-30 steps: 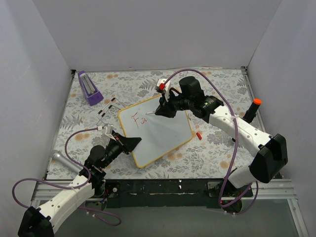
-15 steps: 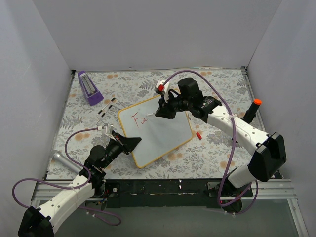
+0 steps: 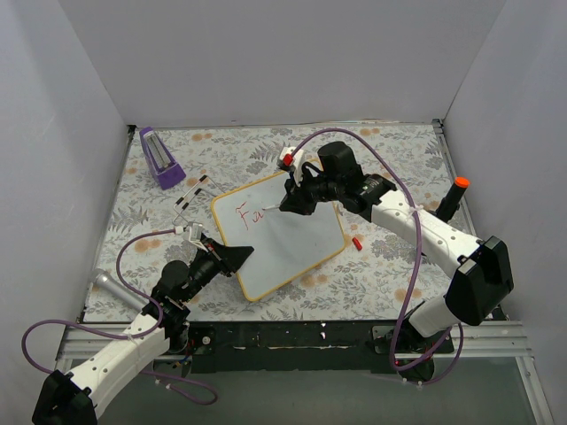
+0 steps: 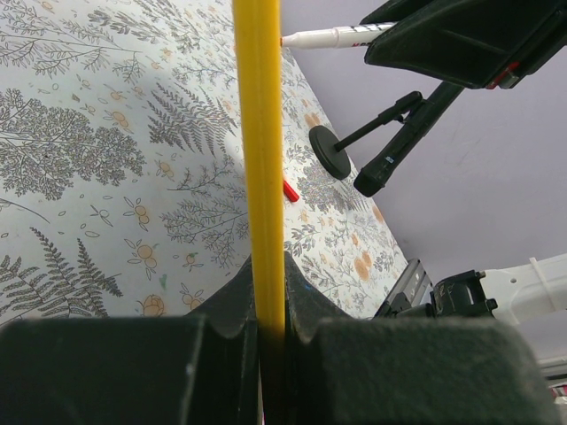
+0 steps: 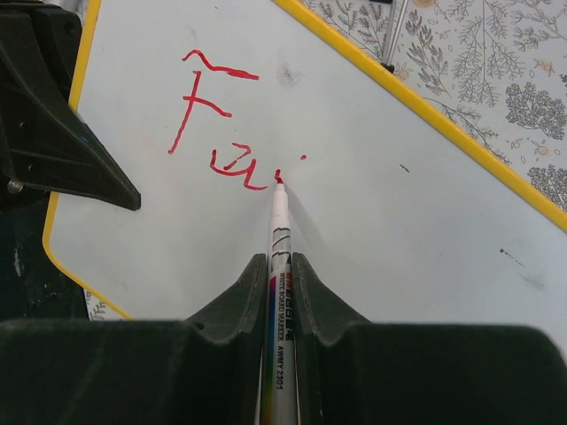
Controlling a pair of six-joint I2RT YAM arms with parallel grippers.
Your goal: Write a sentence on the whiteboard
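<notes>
Revealing grips, wrist views: right pincer (image 5: 280, 266) holds marker (image 5: 279, 226) at the sentence (image 5: 213, 108); left pincer (image 4: 267, 270) clamps whiteboard (image 4: 259, 133).

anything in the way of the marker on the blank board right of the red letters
Nothing visible does. The marker in the right hand touches the whiteboard just right of the red letters; no object lies on the white surface beyond. The left hand clamps the yellow frame, off to the side.

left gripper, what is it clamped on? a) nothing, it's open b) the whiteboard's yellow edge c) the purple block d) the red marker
b: the left gripper is shut on the whiteboard at its yellow frame, seen in the left wrist view; the marker sits in the right gripper.
</notes>
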